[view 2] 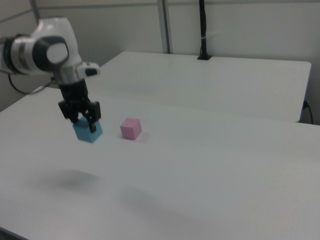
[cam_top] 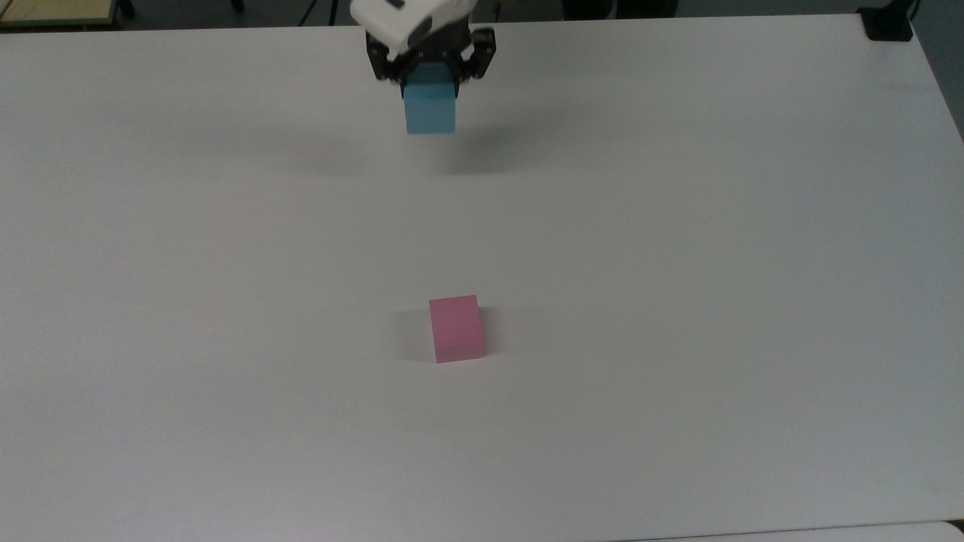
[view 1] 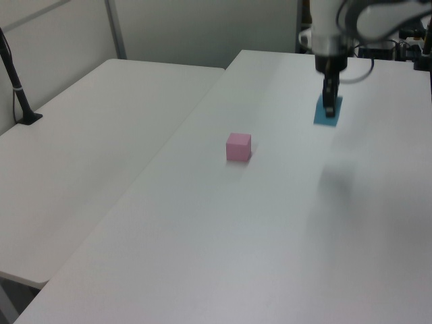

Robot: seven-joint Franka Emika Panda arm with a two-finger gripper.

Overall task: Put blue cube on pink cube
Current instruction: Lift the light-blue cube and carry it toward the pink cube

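Note:
My gripper (cam_top: 431,75) is shut on the blue cube (cam_top: 430,111) and holds it well above the table, with its shadow on the surface below. In the left view the gripper (view 1: 329,106) hangs at the upper right with the blue cube (view 1: 327,111) in it. In the right view the gripper (view 2: 85,124) carries the blue cube (view 2: 88,131) at the left. The pink cube (cam_top: 456,328) rests on the white table (cam_top: 678,301) near the middle, apart from the gripper; the pink cube (view 1: 238,146) stands alone in the side views.
A second white table (view 1: 88,135) adjoins on the left view's left, with a black post (view 1: 19,94) mounted on it. A black clamp (cam_top: 889,22) sits at the table's far right corner in the top view.

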